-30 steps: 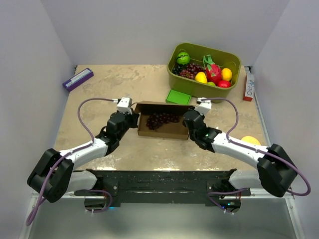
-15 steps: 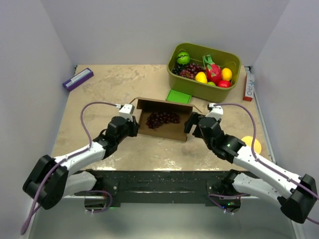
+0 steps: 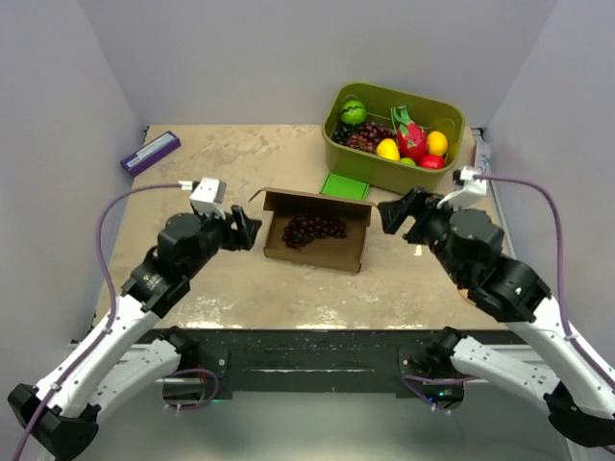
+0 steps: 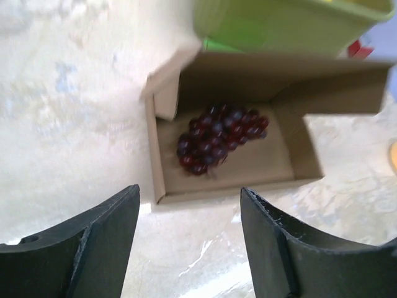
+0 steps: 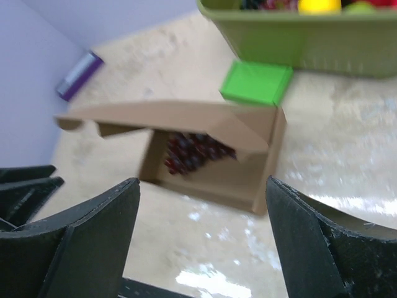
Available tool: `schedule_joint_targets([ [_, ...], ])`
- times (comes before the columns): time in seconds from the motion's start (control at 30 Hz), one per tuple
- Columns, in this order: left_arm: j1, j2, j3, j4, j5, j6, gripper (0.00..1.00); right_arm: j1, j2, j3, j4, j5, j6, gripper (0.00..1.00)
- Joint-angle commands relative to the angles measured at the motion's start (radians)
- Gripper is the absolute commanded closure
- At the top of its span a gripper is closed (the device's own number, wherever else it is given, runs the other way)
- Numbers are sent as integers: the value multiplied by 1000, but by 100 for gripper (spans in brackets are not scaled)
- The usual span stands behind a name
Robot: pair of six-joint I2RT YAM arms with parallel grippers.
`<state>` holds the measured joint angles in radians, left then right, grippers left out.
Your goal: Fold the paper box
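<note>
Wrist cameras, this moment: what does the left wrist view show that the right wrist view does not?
Only the left wrist view: the grapes seen whole from above inside the paper box. Only the right wrist view: the right pincer, open, a purple item by the wall, a yellow fruit in the olive-green bin, and the lid leaning over the grapes. Both share: the left pincer, the paper box, the grapes, the olive-green bin and the small green box, only a sliver in the left view.
</note>
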<state>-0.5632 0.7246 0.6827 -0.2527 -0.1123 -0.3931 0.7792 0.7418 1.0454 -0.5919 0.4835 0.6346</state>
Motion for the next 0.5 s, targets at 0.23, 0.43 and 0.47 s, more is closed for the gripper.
schedule_joint_targets([
  [0.23,52,455,561,117,236,89,29,-32,534,458,144,-49,-231,19],
  [0.43,54,624,372,377,356,31,33,-38,663,316,239,-100,-182,24],
  [0.47,52,628,332,400,385,5,35,-37,675,285,242,-124,-144,25],
])
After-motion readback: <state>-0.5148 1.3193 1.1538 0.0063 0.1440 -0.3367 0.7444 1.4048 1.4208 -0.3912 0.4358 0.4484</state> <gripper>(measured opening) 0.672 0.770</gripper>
